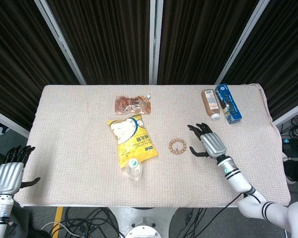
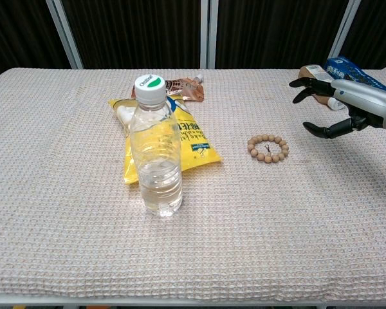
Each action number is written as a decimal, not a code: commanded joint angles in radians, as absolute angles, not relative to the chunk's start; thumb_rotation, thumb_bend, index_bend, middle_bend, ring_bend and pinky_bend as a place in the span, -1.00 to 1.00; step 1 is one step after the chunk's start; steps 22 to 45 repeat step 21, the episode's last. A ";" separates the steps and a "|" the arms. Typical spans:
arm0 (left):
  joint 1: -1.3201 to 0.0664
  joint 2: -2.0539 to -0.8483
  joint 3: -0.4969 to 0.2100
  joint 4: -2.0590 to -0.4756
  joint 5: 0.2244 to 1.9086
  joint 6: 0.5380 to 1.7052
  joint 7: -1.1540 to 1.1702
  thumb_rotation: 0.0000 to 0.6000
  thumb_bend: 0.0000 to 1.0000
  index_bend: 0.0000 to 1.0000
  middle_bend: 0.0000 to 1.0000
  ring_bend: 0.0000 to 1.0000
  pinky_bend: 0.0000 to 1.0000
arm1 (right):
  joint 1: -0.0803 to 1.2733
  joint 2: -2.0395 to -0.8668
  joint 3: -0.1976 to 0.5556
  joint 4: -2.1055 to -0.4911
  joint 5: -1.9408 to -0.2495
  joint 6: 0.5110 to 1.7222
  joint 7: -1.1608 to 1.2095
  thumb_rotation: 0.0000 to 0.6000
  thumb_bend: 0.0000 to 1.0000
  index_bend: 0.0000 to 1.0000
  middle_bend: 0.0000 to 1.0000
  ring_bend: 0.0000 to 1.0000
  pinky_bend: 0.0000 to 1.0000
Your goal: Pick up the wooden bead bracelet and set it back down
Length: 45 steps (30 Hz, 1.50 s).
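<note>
The wooden bead bracelet [image 1: 178, 145] [image 2: 267, 148] lies flat on the table cloth, right of the yellow bag. My right hand [image 1: 208, 140] [image 2: 343, 106] hovers just to the right of it, fingers spread and holding nothing, apart from the beads. My left hand [image 1: 10, 170] hangs off the table's left front corner, fingers extended and empty; the chest view does not show it.
A clear water bottle [image 2: 156, 150] [image 1: 134, 169] stands at the front, against a yellow snack bag [image 1: 131, 136]. A brown pouch [image 1: 132, 104] lies behind it. A brown bottle [image 1: 210, 103] and a blue carton [image 1: 228, 103] lie at the back right.
</note>
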<state>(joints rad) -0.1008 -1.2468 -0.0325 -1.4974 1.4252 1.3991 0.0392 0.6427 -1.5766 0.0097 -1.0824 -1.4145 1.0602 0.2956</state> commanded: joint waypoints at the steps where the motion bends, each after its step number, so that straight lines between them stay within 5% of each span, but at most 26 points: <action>1: -0.101 -1.249 -0.035 -1.493 1.428 1.404 0.031 1.00 -1.00 -0.74 -0.83 -1.00 -1.00 | 0.594 -1.509 0.060 -1.215 -1.359 1.104 0.172 0.36 -0.29 -1.00 -0.78 -1.00 -1.00; 7: -0.099 -1.270 -0.044 -1.463 1.445 1.436 0.013 1.00 -1.00 -0.74 -0.83 -1.00 -1.00 | 0.463 -1.382 0.057 -1.344 -1.378 1.281 0.218 0.88 -0.32 -1.00 -0.73 -1.00 -1.00; 18: -0.088 -1.304 -0.053 -1.435 1.464 1.492 0.051 1.00 -1.00 -0.74 -0.83 -1.00 -1.00 | 0.223 -1.204 -0.017 -1.541 -1.441 1.556 0.112 0.89 -0.29 -1.00 -0.81 -1.00 -1.00; 45: -0.086 -1.305 -0.055 -1.437 1.465 1.499 0.060 1.00 -1.00 -0.74 -0.83 -1.00 -1.00 | 0.202 -1.186 -0.026 -1.563 -1.456 1.563 0.108 0.89 -0.28 -1.00 -0.82 -1.00 -1.00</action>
